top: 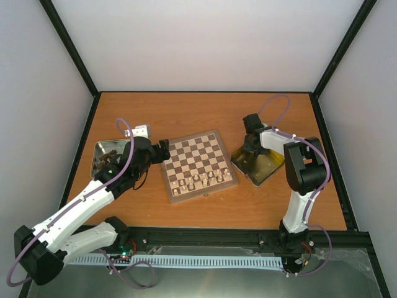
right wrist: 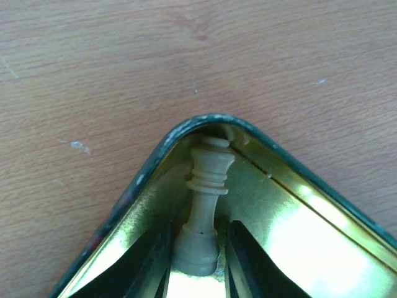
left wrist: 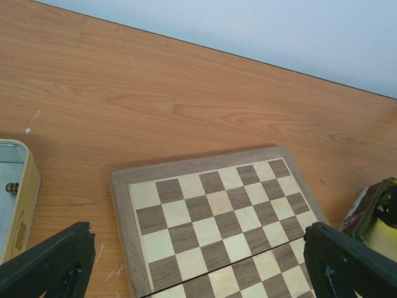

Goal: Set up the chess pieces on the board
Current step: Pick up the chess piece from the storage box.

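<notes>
The board (top: 198,162) lies in the middle of the table, with several cream chess pieces (top: 200,180) along its near rows. Its far squares (left wrist: 217,211) are bare in the left wrist view. My left gripper (top: 164,150) hovers at the board's left edge, wide open (left wrist: 198,254) and holding nothing. My right gripper (top: 251,149) reaches down into the gold tin (top: 260,164). In a corner of the tin a cream piece (right wrist: 208,192) lies on its side. The right gripper (right wrist: 201,236) stands narrowly open around its base: the left finger (right wrist: 152,261) touches it, and a slim gap shows at the right one.
A silver tray (top: 104,151) with dark brown chessmen (top: 111,163) sits left of the board; its rim (left wrist: 28,192) shows in the left wrist view. The tin's green rim (right wrist: 142,174) forms a corner beyond the lying piece's head. Bare wooden table stretches behind the board.
</notes>
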Tool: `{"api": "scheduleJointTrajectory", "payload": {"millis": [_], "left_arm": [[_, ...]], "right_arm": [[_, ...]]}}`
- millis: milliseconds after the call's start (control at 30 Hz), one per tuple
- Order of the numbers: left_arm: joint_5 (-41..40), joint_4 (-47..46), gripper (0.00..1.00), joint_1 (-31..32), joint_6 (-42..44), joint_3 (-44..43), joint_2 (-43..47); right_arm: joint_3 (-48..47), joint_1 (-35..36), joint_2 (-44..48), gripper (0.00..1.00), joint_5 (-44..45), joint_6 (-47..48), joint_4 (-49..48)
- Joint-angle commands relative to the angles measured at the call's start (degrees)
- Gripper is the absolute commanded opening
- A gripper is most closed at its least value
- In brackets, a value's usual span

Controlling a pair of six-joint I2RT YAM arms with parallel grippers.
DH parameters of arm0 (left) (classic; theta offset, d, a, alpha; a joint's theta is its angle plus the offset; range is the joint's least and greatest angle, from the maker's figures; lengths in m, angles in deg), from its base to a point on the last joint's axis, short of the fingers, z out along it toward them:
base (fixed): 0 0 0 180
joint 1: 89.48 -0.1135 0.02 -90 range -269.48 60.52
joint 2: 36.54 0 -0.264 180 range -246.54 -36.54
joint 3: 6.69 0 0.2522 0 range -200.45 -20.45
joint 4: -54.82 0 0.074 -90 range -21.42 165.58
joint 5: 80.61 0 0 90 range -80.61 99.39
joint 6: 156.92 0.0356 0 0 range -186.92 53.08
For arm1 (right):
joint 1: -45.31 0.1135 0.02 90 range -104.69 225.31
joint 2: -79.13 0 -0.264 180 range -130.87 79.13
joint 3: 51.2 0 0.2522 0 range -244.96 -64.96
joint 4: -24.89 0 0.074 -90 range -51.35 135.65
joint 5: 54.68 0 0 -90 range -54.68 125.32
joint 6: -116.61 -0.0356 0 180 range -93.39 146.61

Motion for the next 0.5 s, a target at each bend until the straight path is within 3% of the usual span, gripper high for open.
{"api": "scheduleJointTrajectory", "payload": {"millis": [0, 167, 467], "left_arm": [[0.82, -1.22, 0.93, -0.24, -0.77, -0.23, 0.71], [3.67, -2.38, 0.93, -0.24, -0.09, -0.14, 0.46], [17.95, -11.57, 0.94, -0.24, 1.65, 1.49, -0.49]], "right_arm": [[1.37, 0.03, -1.38, 0.22, 3.76, 1.03, -1.04], [4.66, 0.05, 2.86, 0.12, 3.93, 2.38, -2.84], [14.32, 1.43, 20.29, 0.1, -5.89, 7.54, -6.77]]}}
